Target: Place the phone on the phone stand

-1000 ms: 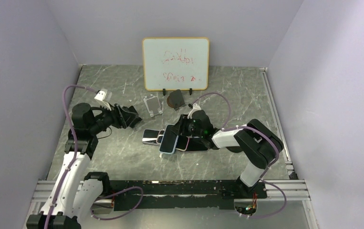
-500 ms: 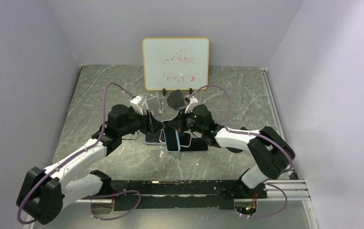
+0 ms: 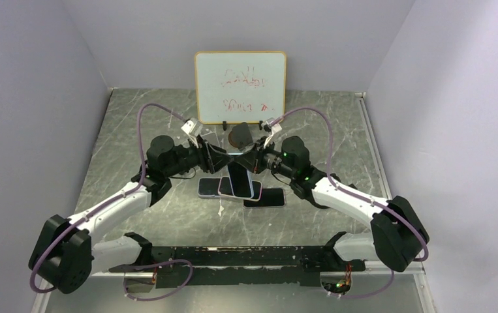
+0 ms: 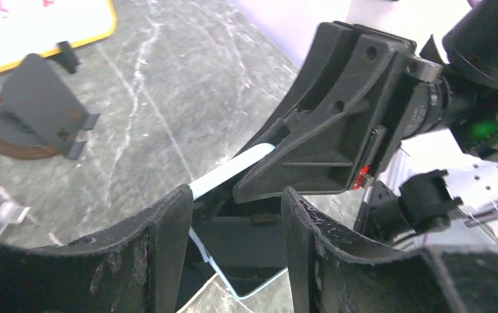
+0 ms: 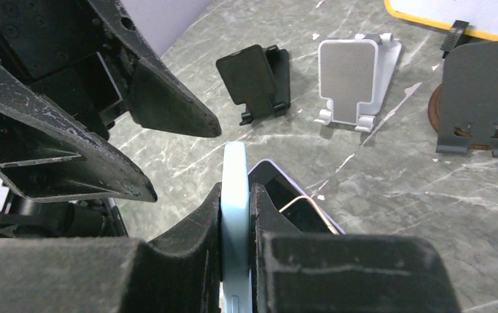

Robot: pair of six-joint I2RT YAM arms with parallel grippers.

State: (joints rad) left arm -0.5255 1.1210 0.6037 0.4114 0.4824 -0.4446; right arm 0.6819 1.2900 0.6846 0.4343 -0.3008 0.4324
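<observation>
My right gripper [image 3: 249, 160] is shut on a light-blue phone [image 3: 241, 179] and holds it on edge above the table; in the right wrist view the phone [image 5: 235, 169] is clamped between both pads. My left gripper [image 3: 223, 158] is open and faces the right one tip to tip. In the left wrist view the phone's pale edge [image 4: 230, 171] lies just beyond the open jaws. Three stands show in the right wrist view: a black one [image 5: 256, 81], a grey-white one [image 5: 350, 81] and a dark one on a round brown base [image 5: 484, 107].
Other phones lie flat on the table below the grippers [image 3: 208, 187], [image 3: 265, 197]. A whiteboard [image 3: 240, 87] stands at the back, just behind the dark stand [image 3: 239, 135]. Purple cables loop above both arms. Walls close in on the left and right.
My left arm swung in from the left to the centre. My right gripper lifted the light-blue phone off the pile and turned it on edge; the two grippers now meet.
</observation>
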